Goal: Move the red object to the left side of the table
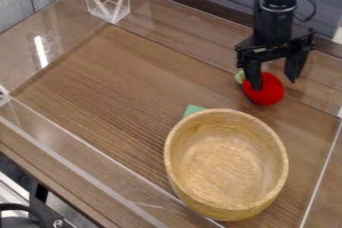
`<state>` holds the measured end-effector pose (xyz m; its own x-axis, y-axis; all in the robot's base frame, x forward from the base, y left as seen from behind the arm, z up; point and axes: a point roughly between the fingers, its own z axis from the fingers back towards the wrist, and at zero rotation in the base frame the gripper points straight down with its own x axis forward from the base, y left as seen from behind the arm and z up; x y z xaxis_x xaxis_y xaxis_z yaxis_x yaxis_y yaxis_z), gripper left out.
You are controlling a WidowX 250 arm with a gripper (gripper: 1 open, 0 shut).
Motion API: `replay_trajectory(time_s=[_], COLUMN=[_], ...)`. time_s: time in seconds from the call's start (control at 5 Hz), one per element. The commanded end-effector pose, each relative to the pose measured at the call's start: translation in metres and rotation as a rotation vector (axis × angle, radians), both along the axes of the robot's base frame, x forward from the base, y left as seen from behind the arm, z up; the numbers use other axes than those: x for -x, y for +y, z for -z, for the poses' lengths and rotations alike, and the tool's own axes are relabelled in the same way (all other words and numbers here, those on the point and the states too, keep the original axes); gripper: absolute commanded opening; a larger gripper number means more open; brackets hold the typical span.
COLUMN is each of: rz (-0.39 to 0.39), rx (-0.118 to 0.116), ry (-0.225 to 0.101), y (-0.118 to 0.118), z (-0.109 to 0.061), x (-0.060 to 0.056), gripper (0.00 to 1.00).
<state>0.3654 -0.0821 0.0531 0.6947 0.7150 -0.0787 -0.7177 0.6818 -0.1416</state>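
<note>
You're seeing the pincer [274,70] pointing straight down with its jaws spread wide, gripping nothing. It's hanging right over the red object [265,90], fingers straddling the top of it (contact isn't clear from this angle). The red object is sitting on the table [120,82] near the far right edge, beyond the wooden bowl [226,162]. A small green piece [195,110] is lying beside the bowl's rim.

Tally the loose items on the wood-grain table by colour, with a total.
Red: 1, small round red toy fruit
Light wood: 1, round wooden bowl
Green: 1, small flat green piece at the bowl's far rim
Total: 3
</note>
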Motion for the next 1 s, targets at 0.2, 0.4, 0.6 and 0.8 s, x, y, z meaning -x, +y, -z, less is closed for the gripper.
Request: replay_trajectory(time_s=[0.2, 0.4, 0.6, 0.8], rz=[-0.055, -0.078, -0.1, -0.116], rx=[0.01, 0.01, 0.009, 0.008], ry=[-0.078, -0.083, -0.09, -0.094], y=[-0.002, -0.011, -0.02, -0.03], z=[0.001, 0.002, 0.003, 0.016], x=[-0.007, -0.007, -0.006, -0.006], gripper=[1.0, 1.0, 1.0, 1.0])
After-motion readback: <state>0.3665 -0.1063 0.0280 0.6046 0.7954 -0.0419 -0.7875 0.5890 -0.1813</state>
